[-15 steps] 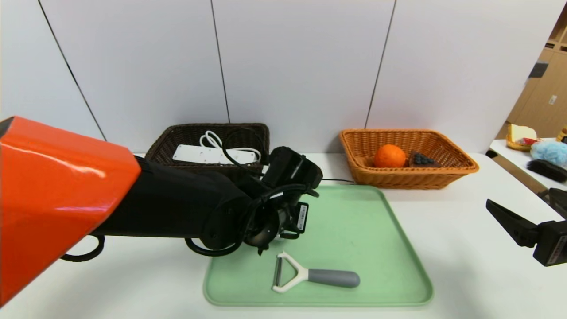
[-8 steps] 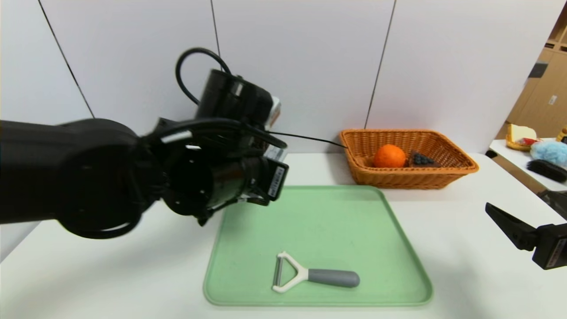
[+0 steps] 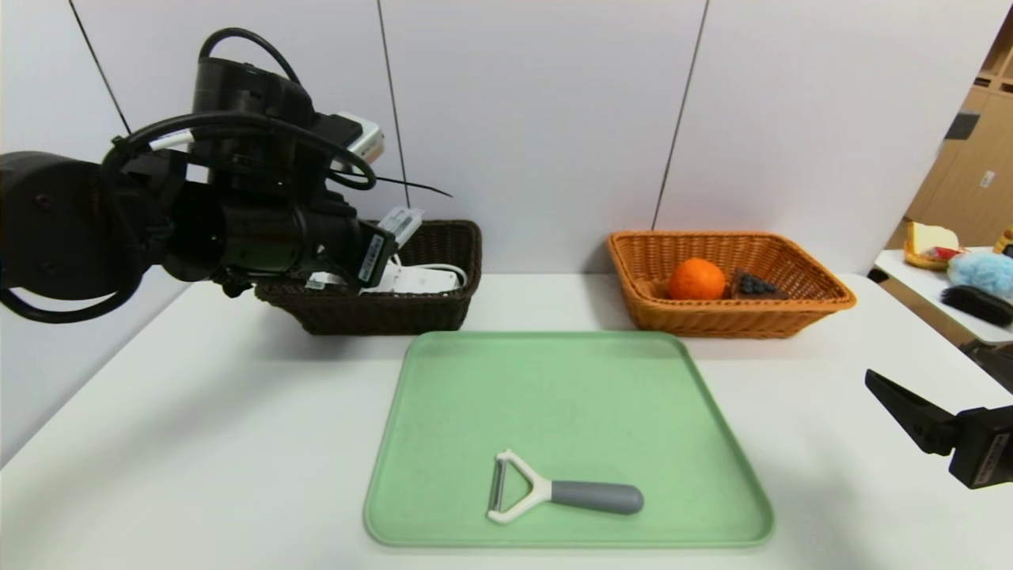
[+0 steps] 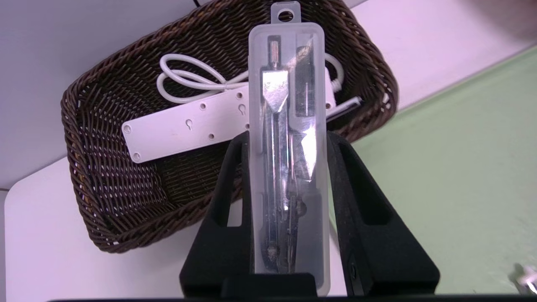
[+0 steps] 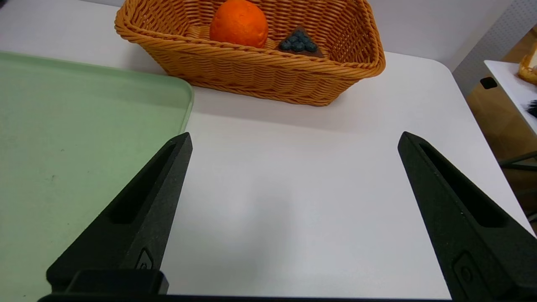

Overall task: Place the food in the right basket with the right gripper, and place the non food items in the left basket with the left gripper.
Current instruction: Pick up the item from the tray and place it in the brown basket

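No writing can be read anywhere; the embossed mark on the metal tool inside the case is too small to tell. The left gripper [image 4: 287,138] clamps one slim translucent grey plastic case [image 4: 287,167] above the dark brown woven wicker basket [image 3: 443,313], which holds one white power strip with a coiled cord [image 4: 188,126]. One white Y-peeler with a grey handle [image 3: 566,495] lies on the single pale green plastic tray [image 3: 554,380]. The orange-tan woven wicker basket [image 5: 260,71] contains two foods: one round orange fruit [image 5: 239,23] and one chocolate-topped blueberry cake slice [image 5: 298,42]. The right gripper [image 5: 293,142] hangs over the white table [image 5: 319,201], jaws spread wide, holding nothing.
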Available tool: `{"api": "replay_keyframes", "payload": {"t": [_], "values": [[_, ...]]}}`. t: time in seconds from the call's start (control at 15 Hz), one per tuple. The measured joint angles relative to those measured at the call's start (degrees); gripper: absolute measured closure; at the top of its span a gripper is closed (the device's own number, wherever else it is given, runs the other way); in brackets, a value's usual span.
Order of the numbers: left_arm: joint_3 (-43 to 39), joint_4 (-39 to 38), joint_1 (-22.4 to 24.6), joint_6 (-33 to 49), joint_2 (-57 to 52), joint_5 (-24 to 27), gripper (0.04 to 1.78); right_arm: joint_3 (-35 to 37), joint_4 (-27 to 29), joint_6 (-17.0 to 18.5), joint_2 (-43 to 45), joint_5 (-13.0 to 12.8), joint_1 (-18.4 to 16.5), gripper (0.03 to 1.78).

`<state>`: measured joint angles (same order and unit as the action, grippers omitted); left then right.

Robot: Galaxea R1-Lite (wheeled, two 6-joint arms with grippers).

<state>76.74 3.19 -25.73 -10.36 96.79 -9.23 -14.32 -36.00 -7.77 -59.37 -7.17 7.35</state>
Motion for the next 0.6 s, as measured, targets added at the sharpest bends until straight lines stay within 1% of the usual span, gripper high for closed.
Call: {"api": "replay_keyframes", "payload": {"t": [0.2,0.4,0.6], "values": [[3.85,-0.74,1.23,-0.18,4.69,0.66,1.28,0.24,0.00,0.06,-0.02,-0.10,-0.07,0.12],[9.89,-1.13,2.67,-0.24,9.96,1.46,1.28,0.33,0.01,0.11,-0.02,-0.11,-0.11,0.12],[13.51,-1.18,4.82,-1.68,15.14,2.10,1.28,0.57,0.00,0.13,-0.05,-0.02,-0.16,0.12]]}}
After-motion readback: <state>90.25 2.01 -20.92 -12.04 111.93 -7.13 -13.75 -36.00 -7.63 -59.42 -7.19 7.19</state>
